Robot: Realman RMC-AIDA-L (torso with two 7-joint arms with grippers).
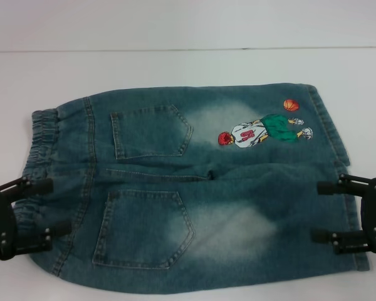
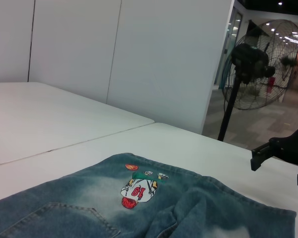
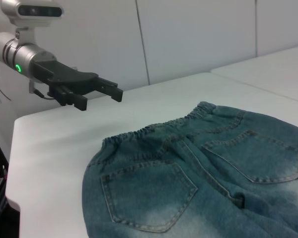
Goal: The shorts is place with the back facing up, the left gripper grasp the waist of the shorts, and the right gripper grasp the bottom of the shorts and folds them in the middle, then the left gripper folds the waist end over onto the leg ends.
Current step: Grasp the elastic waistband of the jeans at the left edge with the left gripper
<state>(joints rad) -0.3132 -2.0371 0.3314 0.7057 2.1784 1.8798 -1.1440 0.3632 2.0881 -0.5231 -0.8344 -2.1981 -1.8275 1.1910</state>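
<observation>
Shorts (image 1: 194, 188): flat, back up, so both ends are reachable.
L gripper (image 1: 41, 210): fingers apart, over waist (image 1: 41, 135), ready to grasp.
R gripper (image 1: 329, 212): fingers apart at leg hems (image 1: 338, 157).

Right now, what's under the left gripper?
The shorts' waist lies beneath the open left gripper, on the white table. The gripper isn't touching them. The right gripper is open over the leg ends.
</observation>
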